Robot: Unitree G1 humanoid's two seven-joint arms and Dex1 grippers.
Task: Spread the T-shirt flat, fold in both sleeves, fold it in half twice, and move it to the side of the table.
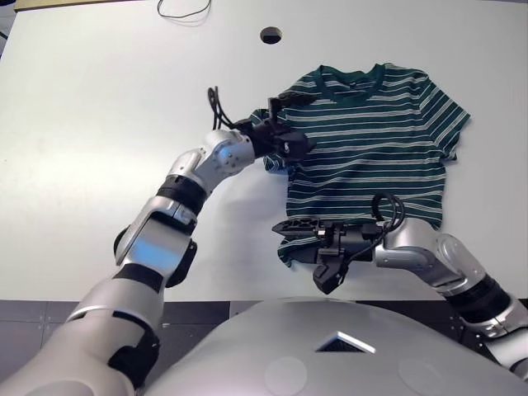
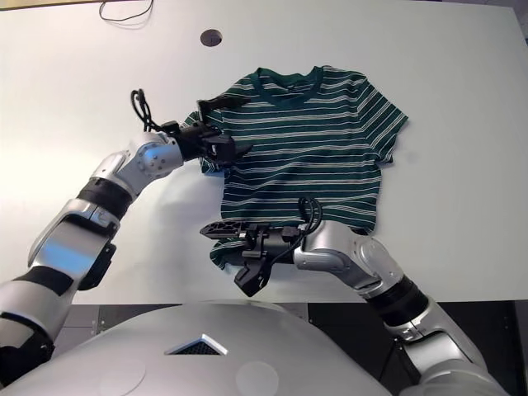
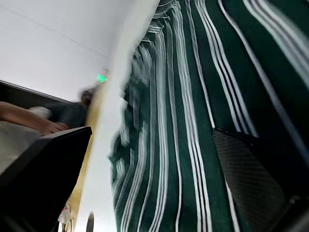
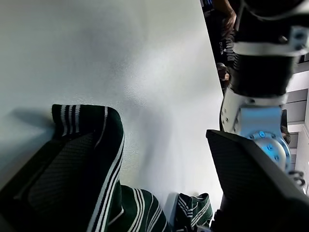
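T-shirt, dark green with white stripes, lies on the white table, right of centre, collar to the far side; body mostly flat; right sleeve spread out, left sleeve bunched.

Head views: round hole in the tabletop beyond the collar, apart from the cloth; black cable at the far edge; neither stands in the way. Left gripper at the shirt's left shoulder, jaws wide, one finger over the shoulder, the other at the bunched sleeve. Right gripper at the near hem corner, jaws wide, one finger lying along the hem, the other at the cloth toward the near edge.

Left wrist view: striped cloth runs between the two fingers; textured pad close over it, contact not certain; plain finger well apart.

Right wrist view: hem corner draped over one meshed pad, touching, which the head views leave unsettled; opposite finger well apart, bare table between; left arm farther off, above the bunched sleeve.
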